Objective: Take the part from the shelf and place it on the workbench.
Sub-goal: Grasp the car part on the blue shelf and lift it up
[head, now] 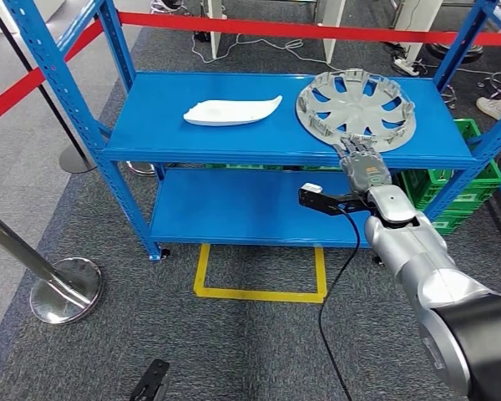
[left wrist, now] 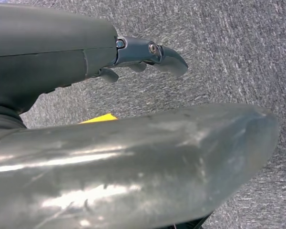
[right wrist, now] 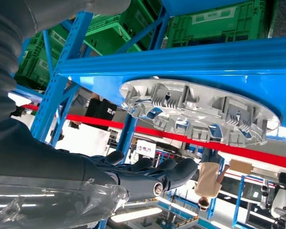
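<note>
Head view: you look down from high onto the blue shelf [head: 235, 138].
Right wrist: close, sharing the wheel cover [right wrist: 202, 112].
Left wrist: close, facing carpet [left wrist: 224, 43].

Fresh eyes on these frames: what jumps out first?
The blue shelf dominates the head view, with a grey wheel cover lying on its top level at the right and a white curved part to its left. The right hand reaches to the wheel cover's near edge, fingers extended; whether it touches is unclear. A red barrier tape runs behind.
</note>
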`<state>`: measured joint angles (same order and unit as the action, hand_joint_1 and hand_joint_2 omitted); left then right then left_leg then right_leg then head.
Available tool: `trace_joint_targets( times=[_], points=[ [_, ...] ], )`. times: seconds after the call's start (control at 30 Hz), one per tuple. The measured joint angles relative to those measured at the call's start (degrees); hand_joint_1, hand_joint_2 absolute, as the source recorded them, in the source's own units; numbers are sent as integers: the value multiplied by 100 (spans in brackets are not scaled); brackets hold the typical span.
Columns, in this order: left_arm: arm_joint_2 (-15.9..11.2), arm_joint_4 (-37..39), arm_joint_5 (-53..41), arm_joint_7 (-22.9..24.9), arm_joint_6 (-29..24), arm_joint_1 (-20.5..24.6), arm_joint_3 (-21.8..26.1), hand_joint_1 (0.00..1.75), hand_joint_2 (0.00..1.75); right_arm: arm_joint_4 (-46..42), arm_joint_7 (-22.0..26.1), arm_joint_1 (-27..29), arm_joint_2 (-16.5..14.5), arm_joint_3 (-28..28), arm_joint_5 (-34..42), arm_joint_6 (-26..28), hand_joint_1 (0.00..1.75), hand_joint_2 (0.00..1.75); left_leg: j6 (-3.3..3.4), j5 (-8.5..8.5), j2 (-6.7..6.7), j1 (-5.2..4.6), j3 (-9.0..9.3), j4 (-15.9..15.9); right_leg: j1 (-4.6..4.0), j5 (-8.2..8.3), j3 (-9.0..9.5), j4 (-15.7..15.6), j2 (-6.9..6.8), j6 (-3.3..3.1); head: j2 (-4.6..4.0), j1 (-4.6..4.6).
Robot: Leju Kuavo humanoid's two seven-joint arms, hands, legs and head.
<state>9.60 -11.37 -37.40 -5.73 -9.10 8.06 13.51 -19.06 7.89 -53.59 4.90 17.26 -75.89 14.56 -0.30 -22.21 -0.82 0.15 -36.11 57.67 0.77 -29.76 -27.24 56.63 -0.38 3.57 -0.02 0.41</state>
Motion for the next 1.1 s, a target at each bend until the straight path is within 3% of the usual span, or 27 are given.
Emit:
trace_joint_targets(
  times=[0.23,0.4,0.47,0.53,0.6,0.63,0.67,0.7,0.77,0.83,0.93,1.0,1.03,1.1],
  points=[
    [-2,0,-42,0,1,1,4,0,0,0,0,1,0,21,7,-6,0,175,19,-12,0,-37,-2,3,37,2,0,-4,0,19,0,0],
    [-11,0,-46,0,1,4,5,0,0,-2,2,1,-1,25,17,-9,0,175,82,-34,-1,-86,-10,0,82,5,11,-47,-1,75,0,-4],
    [-9,-1,-50,0,1,7,5,0,0,-17,2,-3,2,25,18,-11,0,175,125,-24,1,-61,32,-65,85,-35,-3,-21,2,103,0,5],
    [-3,-2,-54,1,1,21,5,0,0,-30,2,-18,5,26,19,-19,0,175,162,-19,4,-32,84,-126,71,-233,-244,418,12,99,0,29],
    [1,-1,-54,3,5,37,6,0,0,-29,5,-2,7,30,19,-37,0,175,180,-35,3,-37,95,-129,50,-506,-767,1269,20,84,0,46],
    [2,-1,-54,4,9,36,6,0,0,-28,6,26,7,32,19,-48,0,175,183,-46,-2,-38,101,-128,45,-550,-1019,1606,21,79,0,47],
    [2,-1,-55,5,13,34,6,0,0,-27,7,54,8,35,18,-57,0,175,181,-58,-10,-39,110,-125,43,-480,-1184,1744,22,73,0,50],
    [2,-1,-56,5,15,30,7,0,0,-27,7,71,8,38,19,-62,0,175,168,-75,-21,-37,126,-118,43,-291,-1235,1644,22,64,0,51],
    [3,-2,-62,6,16,29,7,0,0,-27,7,70,8,44,20,-65,0,175,119,-129,-42,-31,165,-90,48,255,-1061,945,25,52,0,52],
    [1,-1,-75,5,16,41,7,0,0,-25,5,64,8,48,26,-70,0,175,47,-165,-53,-43,156,-44,42,542,-862,365,47,22,0,45],
    [-3,-1,-93,7,15,39,7,0,0,-21,4,93,8,49,34,-74,0,175,-42,-156,-57,-47,110,-42,26,541,-852,274,79,-83,0,14],
    [-5,-1,-97,7,15,37,7,0,0,-26,-2,83,8,49,41,-70,0,175,-105,-250,-35,-41,54,82,42,538,-831,257,85,-157,0,-6],
    [-6,-1,-98,7,14,43,7,0,0,-29,-5,70,8,49,44,-68,0,175,-140,-365,-21,-35,-54,301,52,534,-811,248,84,-190,0,-21],
    [-8,0,-100,7,14,50,7,0,0,-33,-7,62,8,49,46,-69,0,175,-190,-665,-2,-20,-453,1043,51,514,-787,246,79,-230,0,-55]
  ],
)
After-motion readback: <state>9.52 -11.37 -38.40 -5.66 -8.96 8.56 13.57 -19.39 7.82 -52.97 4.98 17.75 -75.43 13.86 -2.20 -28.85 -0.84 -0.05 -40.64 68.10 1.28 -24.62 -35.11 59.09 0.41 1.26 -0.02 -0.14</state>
